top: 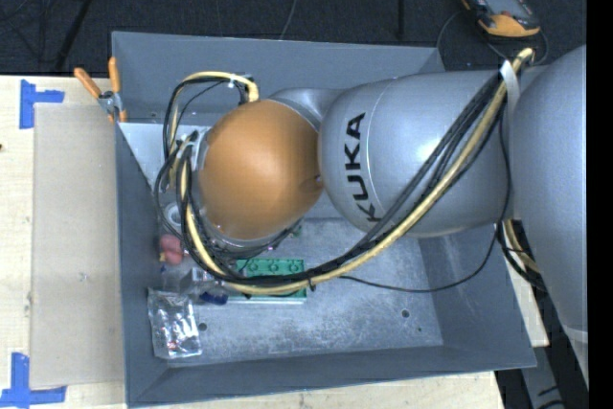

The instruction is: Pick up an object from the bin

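A green flat piece [272,268] with a row of small holes lies on a pale strip near the bin's middle front. Just left of it sit a small blue thing [214,296] and some glinting clear bits [178,279], too tangled to tell apart. A small red-pink lump [170,248] rests by the bin's left wall. A crumpled clear plastic bag [173,326] with small dark and red pieces inside lies in the front left corner.
The arm comes in from the right, and its orange dome and cables hang over the left half of the bin, hiding what lies beneath. Bare grey floor spreads across the front and right of the bin.
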Available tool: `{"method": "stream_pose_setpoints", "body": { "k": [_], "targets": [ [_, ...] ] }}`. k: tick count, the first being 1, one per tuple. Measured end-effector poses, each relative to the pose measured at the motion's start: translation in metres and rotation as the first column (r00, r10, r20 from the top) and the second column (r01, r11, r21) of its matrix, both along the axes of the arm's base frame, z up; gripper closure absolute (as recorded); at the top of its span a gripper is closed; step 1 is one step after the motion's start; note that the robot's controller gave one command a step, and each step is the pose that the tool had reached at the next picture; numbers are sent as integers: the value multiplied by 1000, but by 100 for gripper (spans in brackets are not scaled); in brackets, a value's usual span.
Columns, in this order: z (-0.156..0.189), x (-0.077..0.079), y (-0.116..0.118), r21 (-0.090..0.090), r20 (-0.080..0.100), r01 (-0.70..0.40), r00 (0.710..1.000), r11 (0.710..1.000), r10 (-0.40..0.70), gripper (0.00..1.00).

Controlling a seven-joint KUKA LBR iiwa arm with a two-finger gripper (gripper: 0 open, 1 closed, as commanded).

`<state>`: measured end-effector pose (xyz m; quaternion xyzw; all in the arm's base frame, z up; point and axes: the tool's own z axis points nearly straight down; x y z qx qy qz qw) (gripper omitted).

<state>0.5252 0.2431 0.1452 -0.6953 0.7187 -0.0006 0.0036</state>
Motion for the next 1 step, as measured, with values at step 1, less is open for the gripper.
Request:
{"method": "stream_pose_setpoints", "body": {
  "k": [1],
  "targets": [
    [213, 32, -10, 1, 4, -63, 998, 998, 63, 100]
  ]
}}
